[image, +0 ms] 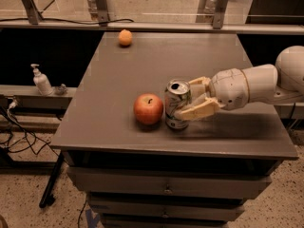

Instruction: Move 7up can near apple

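Note:
The 7up can [175, 99], silver-white with green markings and a pull-tab top, stands upright on the grey table [142, 61], just right of the apple [148, 109]. The apple is red with a dark stem dimple. The can and the apple are almost touching. My gripper [185, 100] reaches in from the right, and its cream fingers [197, 111] are opening at the can's right side, one behind it and one in front. The white arm [247, 84] stretches away to the right edge of the view.
A small orange fruit [125, 37] sits at the table's far left edge. Drawers [166, 186] are under the tabletop. A soap dispenser [42, 81] stands on a ledge to the left. A metal rail with posts [156, 26] runs behind the table.

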